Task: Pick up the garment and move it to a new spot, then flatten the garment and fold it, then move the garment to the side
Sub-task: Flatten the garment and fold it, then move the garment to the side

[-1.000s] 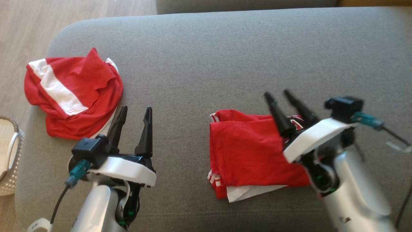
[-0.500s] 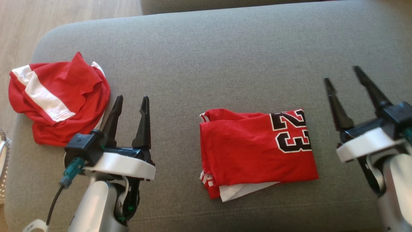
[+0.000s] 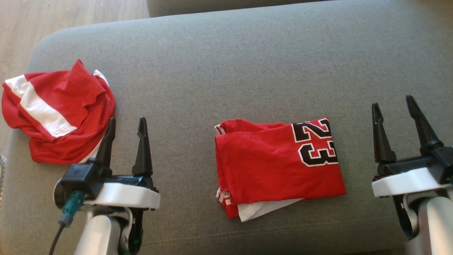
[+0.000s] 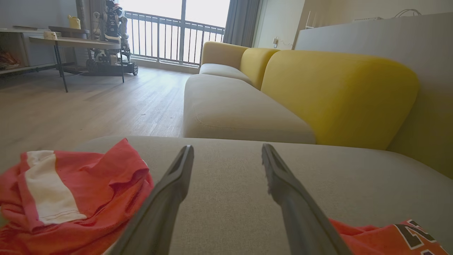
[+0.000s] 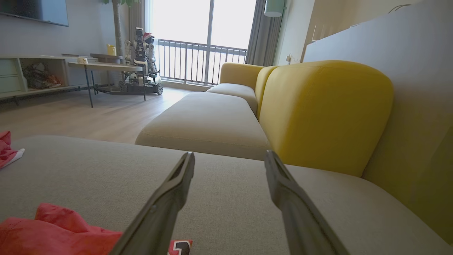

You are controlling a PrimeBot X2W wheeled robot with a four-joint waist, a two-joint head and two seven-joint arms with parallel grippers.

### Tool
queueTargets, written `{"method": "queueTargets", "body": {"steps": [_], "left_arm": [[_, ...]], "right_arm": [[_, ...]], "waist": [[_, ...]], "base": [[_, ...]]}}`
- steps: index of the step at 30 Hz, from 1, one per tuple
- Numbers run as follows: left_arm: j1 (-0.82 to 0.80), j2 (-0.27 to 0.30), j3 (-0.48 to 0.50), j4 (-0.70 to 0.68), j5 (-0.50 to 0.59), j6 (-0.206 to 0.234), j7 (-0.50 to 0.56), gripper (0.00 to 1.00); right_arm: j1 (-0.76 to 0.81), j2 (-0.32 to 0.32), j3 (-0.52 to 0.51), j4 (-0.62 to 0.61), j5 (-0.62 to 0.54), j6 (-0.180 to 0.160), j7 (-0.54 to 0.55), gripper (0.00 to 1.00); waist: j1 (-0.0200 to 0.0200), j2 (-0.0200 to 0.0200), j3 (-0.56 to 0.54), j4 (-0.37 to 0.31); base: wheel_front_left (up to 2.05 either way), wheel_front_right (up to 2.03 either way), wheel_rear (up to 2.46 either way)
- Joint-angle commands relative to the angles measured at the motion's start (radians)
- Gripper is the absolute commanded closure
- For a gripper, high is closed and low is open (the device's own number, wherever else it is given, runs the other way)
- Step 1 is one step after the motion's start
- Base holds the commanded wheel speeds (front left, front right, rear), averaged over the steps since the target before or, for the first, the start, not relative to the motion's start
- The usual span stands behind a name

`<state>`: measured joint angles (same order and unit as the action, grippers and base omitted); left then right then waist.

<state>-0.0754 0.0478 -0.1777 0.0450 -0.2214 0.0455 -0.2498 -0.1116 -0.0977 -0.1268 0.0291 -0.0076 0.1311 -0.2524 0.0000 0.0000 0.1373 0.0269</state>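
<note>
While left pincer (image 3: 127,118) and right pincer (image 3: 391,100) gape empty over the grey cushion (image 3: 226,63), wooden floor (image 3: 70,14) beyond, the folded garment (image 3: 276,166) lies between them; the right pincer has drawn off it.

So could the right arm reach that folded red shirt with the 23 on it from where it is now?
Probably yes. The right gripper is open and empty, just beside the folded shirt, and only bare grey cushion lies between them. Nothing blocks the way.
</note>
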Motion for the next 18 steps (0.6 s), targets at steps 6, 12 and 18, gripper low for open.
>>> {"method": "queueTargets", "body": {"steps": [6, 12, 18], "left_arm": [[-0.016, 0.002, 0.022, -0.033, 0.013, 0.005, -0.012, 0.00], [-0.018, 0.002, 0.010, -0.025, 0.010, 0.001, -0.012, 0.00], [-0.019, 0.002, -0.006, -0.024, 0.002, 0.002, -0.012, 0.00]], "right_arm": [[-0.007, 0.016, 0.007, -0.047, 0.005, 0.000, -0.009, 0.00], [-0.006, 0.021, 0.005, -0.035, 0.010, 0.000, -0.009, 0.00], [-0.005, 0.025, 0.003, -0.024, 0.008, 0.000, -0.009, 0.00]], "waist": [[0.0000, 0.0000, 0.005, 0.007], [0.0000, 0.0000, 0.005, 0.012], [0.0000, 0.0000, 0.006, 0.019]], "base": [[0.00, 0.00, 0.00], [0.00, 0.00, 0.00], [0.00, 0.00, 0.00]]}}
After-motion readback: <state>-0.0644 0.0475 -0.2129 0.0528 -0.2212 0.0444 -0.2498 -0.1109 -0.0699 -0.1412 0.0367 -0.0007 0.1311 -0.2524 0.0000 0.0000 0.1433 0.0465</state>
